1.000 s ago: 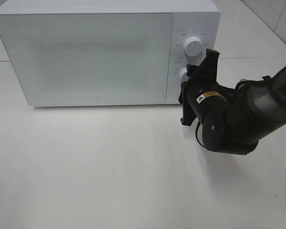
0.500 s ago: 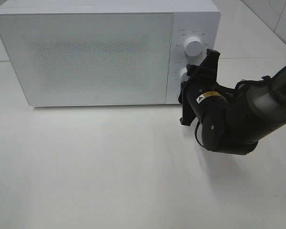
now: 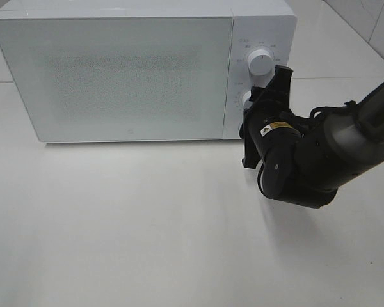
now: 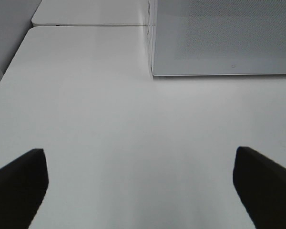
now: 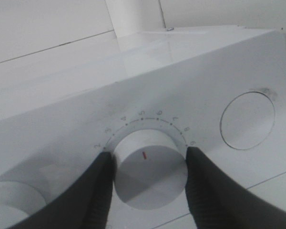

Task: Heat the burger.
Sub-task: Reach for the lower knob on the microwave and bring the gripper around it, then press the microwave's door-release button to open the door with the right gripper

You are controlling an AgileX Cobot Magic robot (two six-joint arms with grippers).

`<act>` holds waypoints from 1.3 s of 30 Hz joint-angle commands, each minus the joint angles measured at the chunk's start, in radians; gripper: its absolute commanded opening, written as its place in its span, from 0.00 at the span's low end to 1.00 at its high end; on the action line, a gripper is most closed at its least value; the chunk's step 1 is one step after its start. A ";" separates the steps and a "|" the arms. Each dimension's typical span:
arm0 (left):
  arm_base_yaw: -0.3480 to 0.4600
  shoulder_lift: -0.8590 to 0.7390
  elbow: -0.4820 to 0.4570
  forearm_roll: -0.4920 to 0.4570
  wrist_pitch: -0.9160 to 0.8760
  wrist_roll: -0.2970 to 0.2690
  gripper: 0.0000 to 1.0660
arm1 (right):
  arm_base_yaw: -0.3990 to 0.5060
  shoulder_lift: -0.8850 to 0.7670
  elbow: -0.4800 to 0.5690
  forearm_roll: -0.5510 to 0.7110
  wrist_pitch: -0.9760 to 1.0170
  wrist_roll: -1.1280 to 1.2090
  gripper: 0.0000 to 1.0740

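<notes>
Barely anything shifts: my right forearm rolls slightly. No burger shows; I judge it sits behind the microwave's (image 3: 115, 77) shut door. Straight ahead, my right pincer (image 5: 148, 155) clasps the lower dial (image 5: 150, 176), whose axis lines up with the wrist. Well apart, my left pincer (image 4: 143, 191) hangs released over the desk (image 4: 133, 119).

Right gripper (image 5: 148, 156) pinching white dial (image 5: 150, 180) (red tick mark), numbered scale (image 5: 142, 114), microwave panel (image 5: 205, 81)
</notes>
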 commanded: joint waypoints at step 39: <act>0.004 -0.022 0.004 -0.009 -0.012 -0.002 0.98 | -0.009 -0.364 0.230 -0.287 0.459 -0.583 0.62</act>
